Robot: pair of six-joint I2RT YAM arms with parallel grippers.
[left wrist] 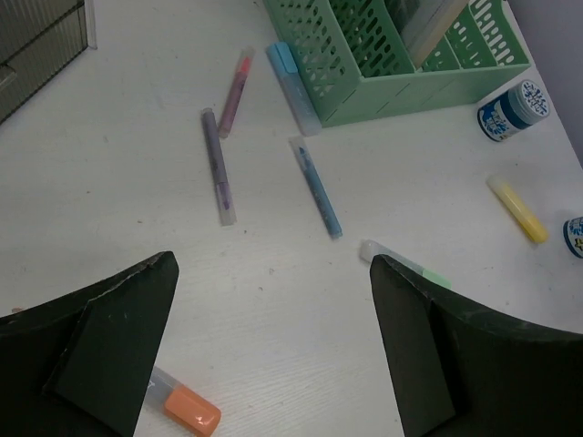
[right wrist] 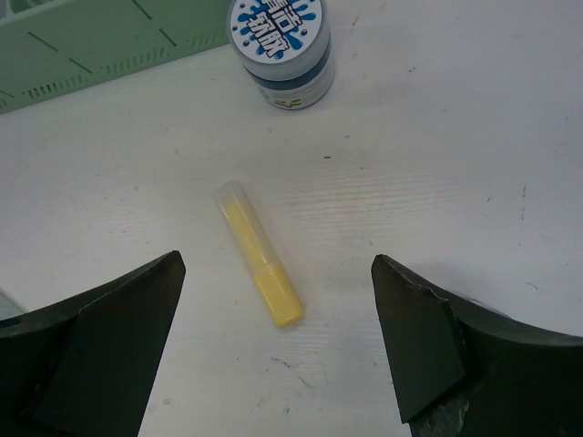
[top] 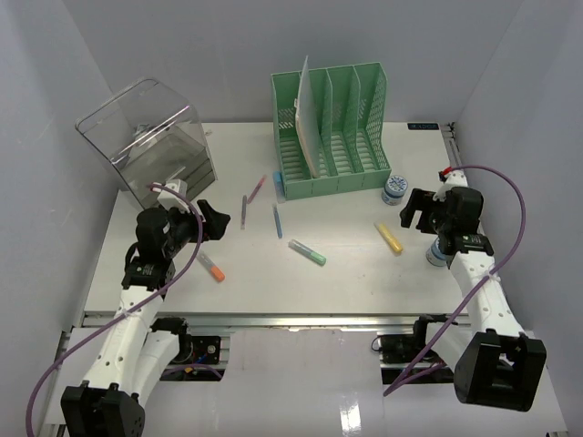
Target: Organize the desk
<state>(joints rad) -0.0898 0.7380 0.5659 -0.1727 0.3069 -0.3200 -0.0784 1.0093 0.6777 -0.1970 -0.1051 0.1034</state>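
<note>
**Desk [top: 346,282]:** fills the enclosure, rail on its near edge. Judged not yet in order.

**Fixed items:** the rack [top: 332,137] stands mid far edge and the box [top: 146,141] at the far left corner, probably the destinations for the loose stock.

**Loose items:**
- Pink pen [left wrist: 234,91], purple pen [left wrist: 217,166] and blue pen [left wrist: 319,188] lie in front of the rack.
- Green marker [top: 308,252] lies near the centre.
- Orange marker [top: 211,267] lies toward the near left corner.
- Jar [right wrist: 280,41] sits just beside the rack's right end.

**Left gripper [left wrist: 273,264]:** jaws spread wide and empty. It is raised toward the left edge and centred on no item — judged to be waiting.

**Right gripper [right wrist: 278,264]:** also spread and empty, poised toward the right edge. The yellow marker [right wrist: 258,267] lies between its fingers, apart from both. The barrel lies across the closing line — judged lined up for a pick.
</note>
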